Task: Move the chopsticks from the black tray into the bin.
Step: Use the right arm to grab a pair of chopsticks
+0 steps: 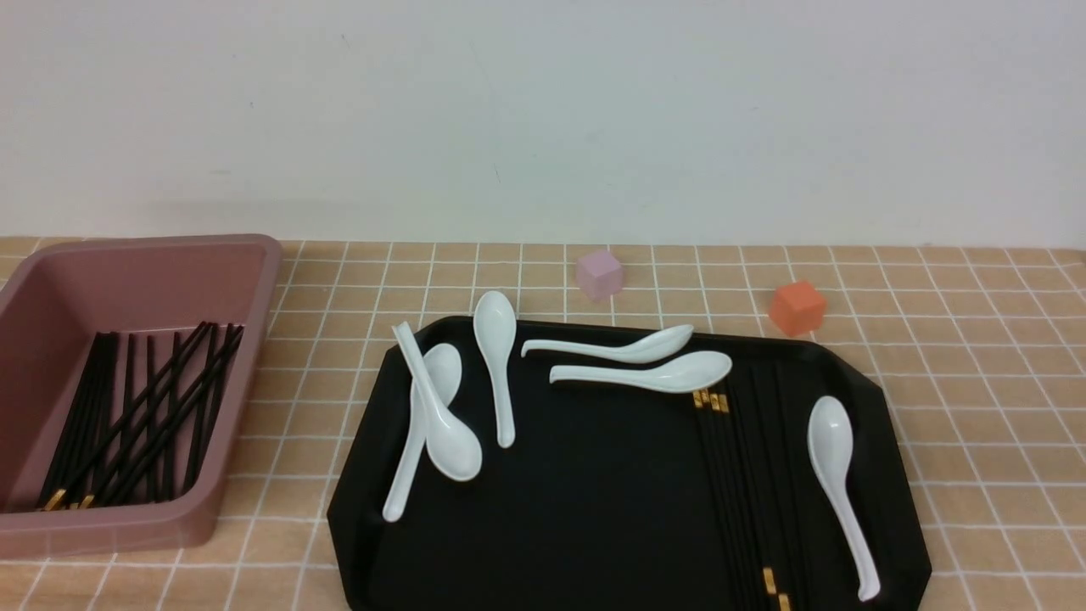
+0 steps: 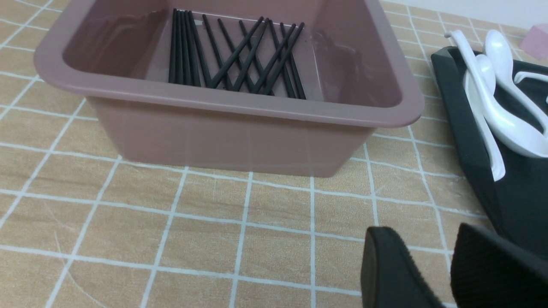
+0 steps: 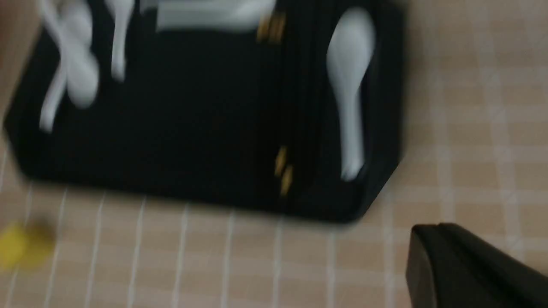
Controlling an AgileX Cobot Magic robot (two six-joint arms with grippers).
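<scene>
Chopsticks, where: a tight bundle [image 1: 738, 475] lies flat on the right half of the tray [image 1: 594, 526], running from far to near. Another lot [image 1: 136, 416] is already in the bin [image 1: 263, 280], criss-crossed on its floor.
Neighbours: one spoon [image 1: 836, 475] lies just beside the bundle on its right. Another spoon's bowl [image 1: 687, 371] sits at the bundle's far end.
Handling (judged): light, stiff and thin. They look glossy, so probably slippery and prone to roll or fan out on the smooth tray. Not fragile.
Where to grip (judged): across the bundle near mid-length, for balance. The gold bands [image 1: 711, 400] show at both ends, so neither end is a better place to grip.
Left gripper [image 2: 432, 256]: low over the desk [image 2: 214, 222] between bin and tray. Jaws slightly parted, desk visible through the gap, nothing held.
Right gripper [image 3: 428, 244]: off the tray's near right corner, over the desk. Jaws closed together. The view is blurred, but it appears to hold nothing.
Task state (judged): partly done, since the tray bundle is not yet moved.
</scene>
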